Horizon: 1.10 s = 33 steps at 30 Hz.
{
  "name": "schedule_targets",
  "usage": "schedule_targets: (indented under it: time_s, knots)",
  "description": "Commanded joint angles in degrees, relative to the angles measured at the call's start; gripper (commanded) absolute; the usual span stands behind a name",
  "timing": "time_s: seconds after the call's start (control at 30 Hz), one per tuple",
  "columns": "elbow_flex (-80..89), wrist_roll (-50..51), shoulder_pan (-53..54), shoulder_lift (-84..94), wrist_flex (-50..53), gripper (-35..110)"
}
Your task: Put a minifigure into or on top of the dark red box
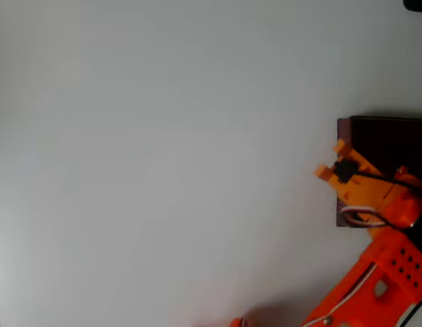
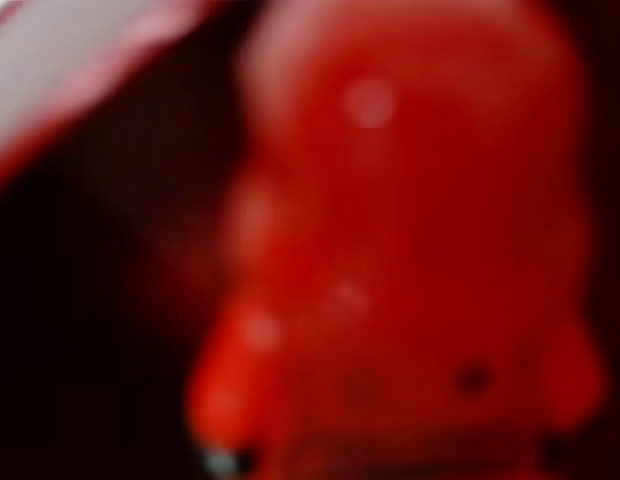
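Gripper (image 1: 333,160) over dark red box (image 1: 343,129)

- The table (image 1: 163,150) looks smooth, matt and pale, without grain or pattern.
- The arm (image 1: 384,272) at the table's lower right corner looks like moulded orange plastic, matt.
- The dark red box (image 1: 344,170) at the right edge has thin, dull walls (material hard to tell).
- The gripper (image 2: 410,250) looks like glossy red plastic, blurred, with small highlights.
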Motion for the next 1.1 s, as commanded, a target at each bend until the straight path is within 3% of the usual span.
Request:
schedule_targets:
  time_s: [0.0,0.1,0.17,0.4,0.53,0.7,0.87,1.07]
  knots:
    - [-14.77,0.26,1.14,-9.32,7.03,0]
    - [-22.85,-1.23,1.14,-16.79,11.95,2]
    - [-22.15,-1.14,1.32,-17.58,11.16,16]
    - [-1.23,-3.87,0.44,-0.79,-2.64,22]
    - [5.71,-4.57,-3.96,9.32,-2.11,22]
    - [13.80,-4.75,-16.26,22.06,0.26,19]
    - [21.18,-4.13,-36.65,36.21,3.69,18]
    - [39.81,1.58,-58.36,58.71,-1.05,15]
